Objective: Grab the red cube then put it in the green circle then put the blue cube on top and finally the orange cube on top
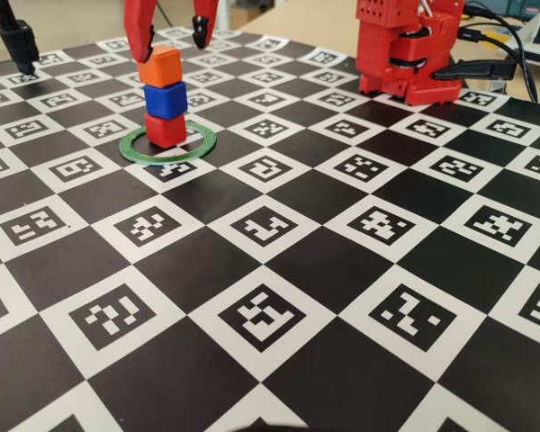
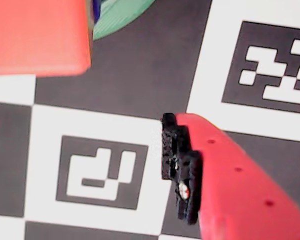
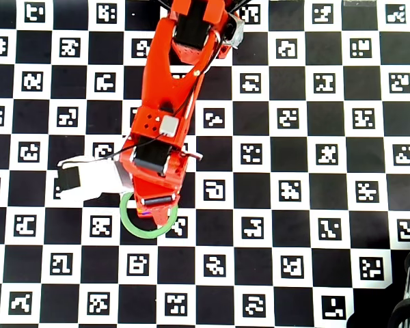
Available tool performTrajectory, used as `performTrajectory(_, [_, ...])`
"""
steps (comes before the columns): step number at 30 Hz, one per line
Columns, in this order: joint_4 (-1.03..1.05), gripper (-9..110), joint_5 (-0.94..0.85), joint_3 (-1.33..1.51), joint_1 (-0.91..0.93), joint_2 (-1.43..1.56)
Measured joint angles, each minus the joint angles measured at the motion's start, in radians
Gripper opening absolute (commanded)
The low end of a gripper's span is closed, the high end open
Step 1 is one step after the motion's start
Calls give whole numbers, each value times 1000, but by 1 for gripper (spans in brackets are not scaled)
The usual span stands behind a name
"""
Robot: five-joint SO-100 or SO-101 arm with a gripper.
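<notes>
In the fixed view the red cube (image 1: pixel 166 131) stands inside the green circle (image 1: pixel 201 148). The blue cube (image 1: pixel 166 99) sits on it and the orange cube (image 1: pixel 159 67) on top, slightly turned. My gripper (image 1: pixel 175 41) is open, its fingertips just above the orange cube on either side, holding nothing. In the wrist view the orange cube (image 2: pixel 37 35) fills the upper left, with a sliver of the blue cube (image 2: pixel 96 7) and the green circle (image 2: pixel 122 15) beside it. One black finger pad (image 2: pixel 176 160) shows there. In the overhead view the arm hides the cubes; part of the green circle (image 3: pixel 132 229) shows.
The red arm base (image 1: pixel 405 54) stands at the back right with cables (image 1: pixel 513 54) beside it. A black stand (image 1: pixel 18 40) is at the back left. The checkered marker mat (image 1: pixel 279 297) covers the table.
</notes>
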Motion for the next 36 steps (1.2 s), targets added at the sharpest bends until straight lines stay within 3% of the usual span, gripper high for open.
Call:
performTrajectory(10, [-86,36,153,276,-37,304])
performTrajectory(22, [-318,13,301,701,-97,597])
performTrajectory(31, [-503,-5,230,927,-103,732])
performTrajectory(36, [-592,-6,132,1058,-133,836])
